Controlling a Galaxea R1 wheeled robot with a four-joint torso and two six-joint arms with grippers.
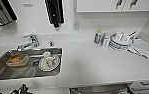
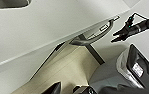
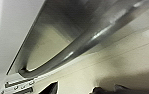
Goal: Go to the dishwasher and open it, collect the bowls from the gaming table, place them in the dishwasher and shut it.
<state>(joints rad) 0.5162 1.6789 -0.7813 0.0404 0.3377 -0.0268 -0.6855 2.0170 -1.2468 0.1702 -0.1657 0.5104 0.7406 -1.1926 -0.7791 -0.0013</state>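
Brushed steel marks the dishwasher (image 1: 100, 89), whose top edge and bar handle (image 1: 140, 88) sit just below the front lip of the white countertop (image 1: 90, 62) in the head view. From that high view the counter also carries a steel sink (image 1: 0, 67) well to the side of the dishwasher, with a chrome tap (image 1: 30, 41) behind it, a clear bowl of orange contents (image 1: 17, 60) and a white plate with cups (image 1: 49, 62) inside it. Farther back on the counter stand a small bottle with a yellow cap (image 1: 98, 37) and a stack of white plates (image 1: 120, 41); its label is too blurred to read. The right wrist view brings the dishwasher's handle (image 3: 90, 40) very close: a smooth rounded steel bar with bright glints, curving into the door face under the white counter edge. The left wrist view looks along the cabinet fronts from above, past dark bar handles (image 2: 100, 27) and a pale floor, to the right arm's claw (image 2: 118, 36), dark, its two tips spread apart just beside the handle line. The left claw is spread.
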